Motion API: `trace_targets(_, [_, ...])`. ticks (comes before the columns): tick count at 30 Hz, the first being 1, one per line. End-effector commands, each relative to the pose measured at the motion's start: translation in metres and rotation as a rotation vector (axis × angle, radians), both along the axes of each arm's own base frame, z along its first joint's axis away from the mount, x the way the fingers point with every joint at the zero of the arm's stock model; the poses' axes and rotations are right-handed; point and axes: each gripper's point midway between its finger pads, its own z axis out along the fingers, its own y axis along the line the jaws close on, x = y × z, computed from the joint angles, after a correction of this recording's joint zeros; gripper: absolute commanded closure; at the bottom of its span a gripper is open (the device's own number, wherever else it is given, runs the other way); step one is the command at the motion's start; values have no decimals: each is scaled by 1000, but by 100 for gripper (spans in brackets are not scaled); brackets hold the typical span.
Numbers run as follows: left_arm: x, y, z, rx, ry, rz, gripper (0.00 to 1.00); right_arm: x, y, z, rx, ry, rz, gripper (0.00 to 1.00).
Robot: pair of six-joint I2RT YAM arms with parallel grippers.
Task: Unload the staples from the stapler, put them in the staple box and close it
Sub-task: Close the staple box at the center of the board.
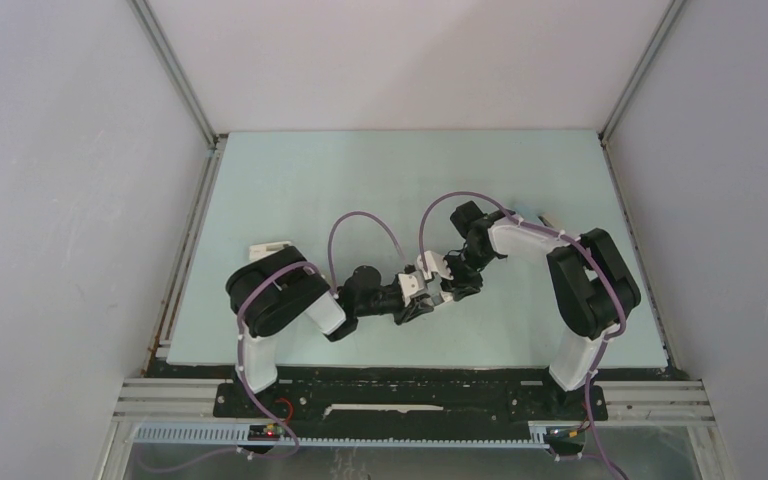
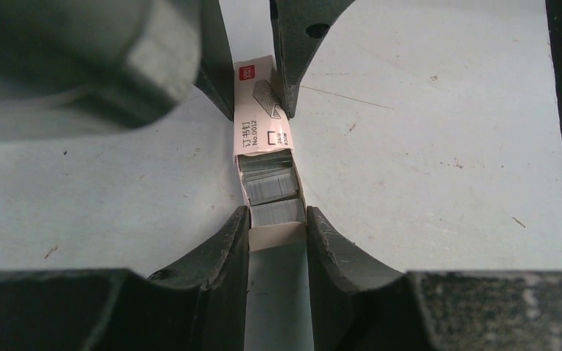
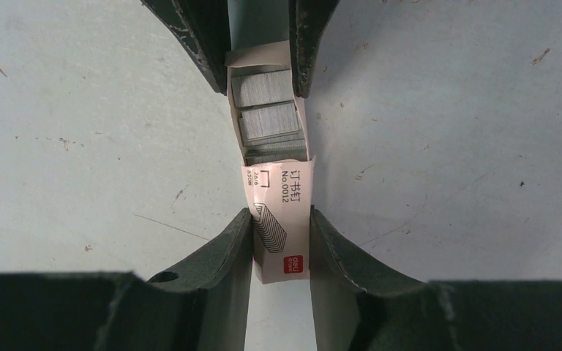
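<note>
Staples (image 3: pixel 267 117) inside slid-open white box (image 3: pixel 284 191)

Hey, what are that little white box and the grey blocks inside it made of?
Box: thin card, it seems, matte white with printed lettering and a folded flap. Staples: likely metal, silvery-grey with a dull sheen and fine parallel lines across each block.

Bright, even light, soft shadows (wrist views blur up close).
</note>
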Motion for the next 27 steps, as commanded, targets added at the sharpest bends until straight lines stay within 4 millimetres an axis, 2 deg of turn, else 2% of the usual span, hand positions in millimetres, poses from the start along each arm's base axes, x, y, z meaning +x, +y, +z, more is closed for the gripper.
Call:
trace_targets(1, [11,-22,23,-86,-8,15,69,-2,20,8,39,-45,34,61])
trace_targets(6, [13,-21,22,-83,-6,31,63,-3,21,7,33,-37,22,58])
trace_targets(12, [21,-11,32,-85,-32,107,41,2,21,11,39,-53,-10,45])
trace_targets(15, [24,-1,42,-81,-56,153,33,7,18,17,52,-67,-26,38])
trace_targets(22, [28,23,69,-85,-90,261,24,13,6,37,85,-80,-86,24])
trace_targets(27, [31,37,89,-77,-114,315,23,7,-4,46,98,-85,-103,21])
